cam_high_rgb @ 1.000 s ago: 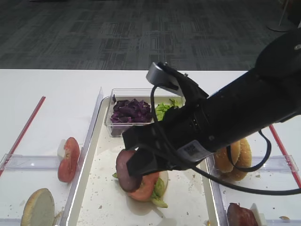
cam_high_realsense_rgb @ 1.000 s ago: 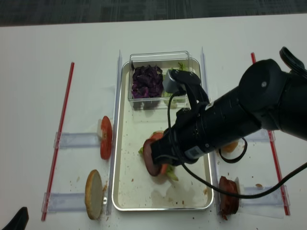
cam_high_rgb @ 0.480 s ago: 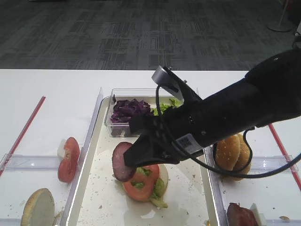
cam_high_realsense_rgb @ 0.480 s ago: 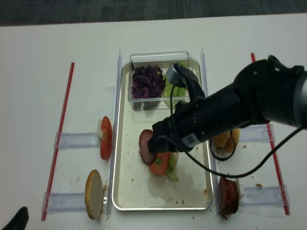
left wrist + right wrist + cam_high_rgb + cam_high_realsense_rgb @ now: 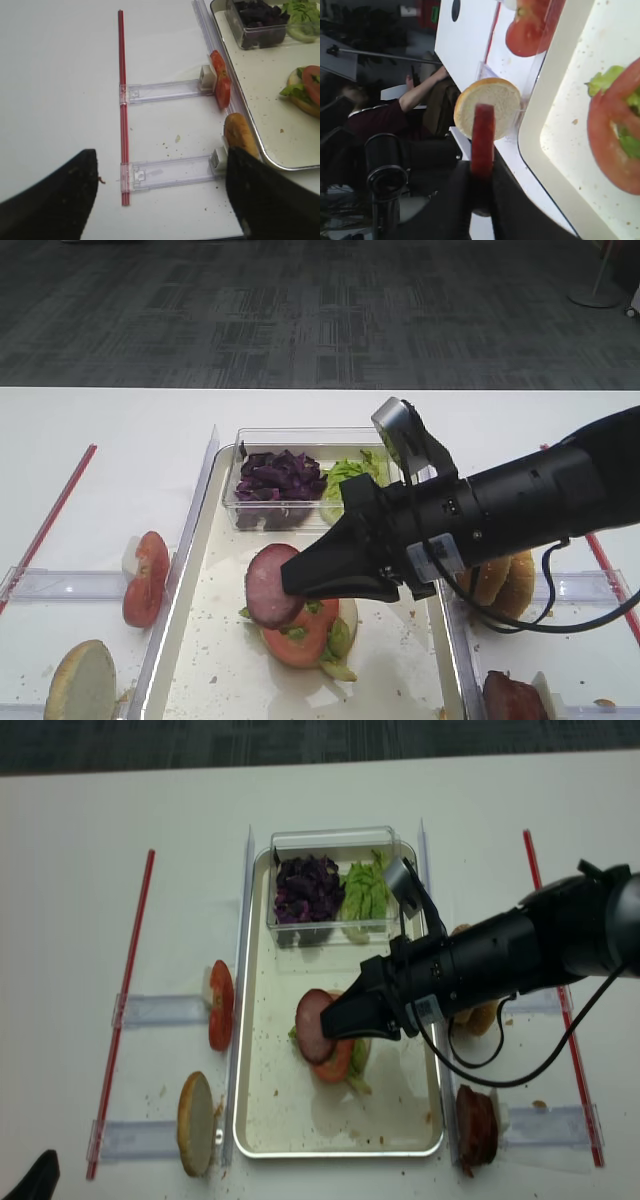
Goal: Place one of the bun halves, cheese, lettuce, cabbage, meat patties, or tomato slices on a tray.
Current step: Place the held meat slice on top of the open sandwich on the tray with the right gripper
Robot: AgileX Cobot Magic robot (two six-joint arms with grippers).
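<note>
Right gripper (image 5: 300, 585): seen stretched in from the right of the high view toward the frame's centre, jaws clamped on a meat patty (image 5: 272, 586), which is gripped by its edge.
Meat patty: held on edge and tilted, low over the stack in the middle of the tray (image 5: 195, 640); whether the stack is actually touched cannot be told. In the right wrist view it is seen edge-on as a thin red strip (image 5: 482, 140) rising from between the dark fingers.
Stack: a tomato slice (image 5: 300, 635) is laid over lettuce (image 5: 340, 640) on a pale bun base, lower centre of the tray.
Tray: a crumb-speckled cream floor is shown, silvery rim, filling the centre of the overhead view (image 5: 335, 1152).
Clear box (image 5: 270, 437): set at the top end of the tray, purple cabbage (image 5: 278, 475) packed in its left half, green leaves (image 5: 365, 890) in its right.
Left side: a tomato slice (image 5: 146, 578) is propped on edge just outside the tray's left rim; a bun half (image 5: 80, 680) is stood on edge in the lower left corner.
Right side: sesame buns (image 5: 500, 575) are partly hidden behind the arm; another patty (image 5: 512, 698) is seen at the bottom right.
Left gripper (image 5: 160, 200): two dark fingers are shown wide apart at the bottom of the left wrist view, nothing between them, over bare white table (image 5: 60, 75) beside a red strip (image 5: 122, 110).
</note>
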